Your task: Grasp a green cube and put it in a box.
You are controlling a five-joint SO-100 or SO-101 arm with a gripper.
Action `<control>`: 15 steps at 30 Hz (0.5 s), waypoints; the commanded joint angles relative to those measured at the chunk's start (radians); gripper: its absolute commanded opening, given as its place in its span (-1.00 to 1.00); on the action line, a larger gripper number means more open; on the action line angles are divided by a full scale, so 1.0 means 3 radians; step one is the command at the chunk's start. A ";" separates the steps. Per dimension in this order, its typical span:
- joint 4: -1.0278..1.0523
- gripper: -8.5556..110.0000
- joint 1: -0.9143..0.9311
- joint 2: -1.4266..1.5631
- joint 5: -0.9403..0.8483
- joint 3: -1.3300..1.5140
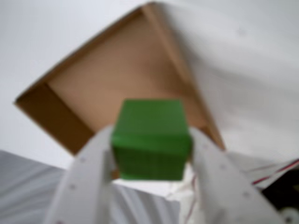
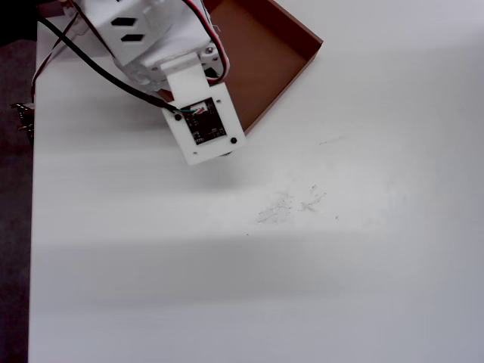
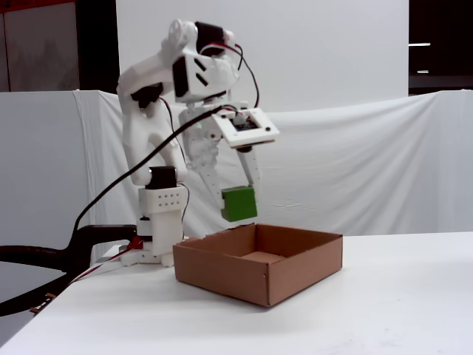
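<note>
The claw (image 3: pixel 238 194) grips the green cube (image 3: pixel 239 203) between both fingers. The cube hangs above the box (image 3: pixel 295 275), over its near-arm edge in the fixed view.

The wrist view is out of focus throughout: the green cube (image 1: pixel 152 140), the tool (image 1: pixel 152 161) around it and the box (image 1: pixel 124 70) all have soft edges. The tool's white fingers (image 1: pixel 86 182) run off the bottom edge. In the overhead view the arm covers the cube completely and hides much of the box (image 2: pixel 283 57), which the top edge also crops.
</note>
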 commanded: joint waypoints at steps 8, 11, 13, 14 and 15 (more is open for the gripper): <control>-0.0680 -0.61 -0.0419 -0.0082 0.0240 0.0460; -0.0915 -0.61 -0.0486 -0.0118 0.0240 0.0777; -0.1058 -0.60 -0.0522 -0.0164 0.0240 0.0936; -0.1115 -0.60 -0.0532 -0.0199 0.0245 0.0987; -0.1156 -0.60 -0.0537 -0.0235 0.0245 0.1033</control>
